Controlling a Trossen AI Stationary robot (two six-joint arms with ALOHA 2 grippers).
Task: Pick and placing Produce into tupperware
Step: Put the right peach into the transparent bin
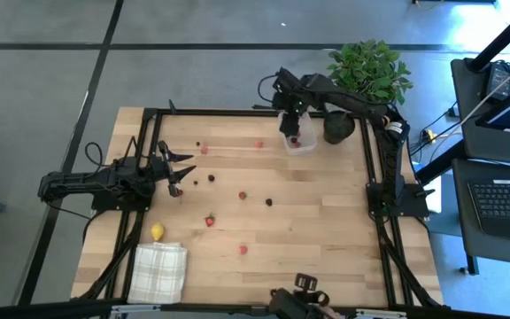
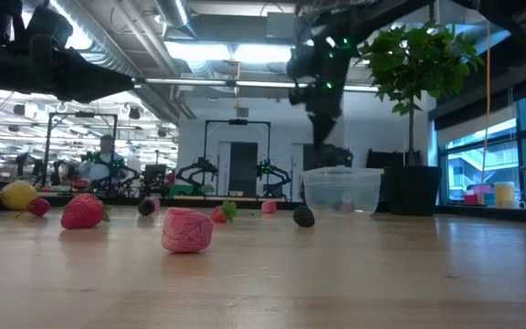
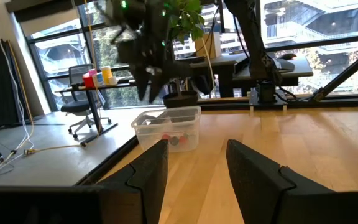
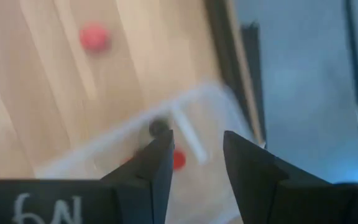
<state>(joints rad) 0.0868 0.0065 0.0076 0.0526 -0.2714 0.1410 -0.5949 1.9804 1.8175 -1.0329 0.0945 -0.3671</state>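
The clear tupperware (image 1: 297, 139) stands at the table's far edge, right of centre, with a red piece (image 4: 178, 160) and a dark piece (image 4: 159, 127) inside. My right gripper (image 1: 290, 118) hangs above it, pointing steeply down, open with nothing between its fingers (image 4: 197, 140). Several small red and dark produce pieces lie scattered on the wood, among them a strawberry (image 2: 82, 210), a dark berry (image 2: 304, 216) and a red piece (image 1: 243, 195). The yellow lemon (image 1: 158, 232) lies near the left front. My left gripper (image 1: 181, 173) waits open at the table's left, pointing level toward the tupperware (image 3: 166, 127).
A white checked cloth (image 1: 159, 270) lies at the near left corner. A black pot (image 1: 338, 127) with a green plant (image 1: 368, 69) stands right beside the tupperware at the far right. The black frame (image 1: 237, 112) runs around the table's edges.
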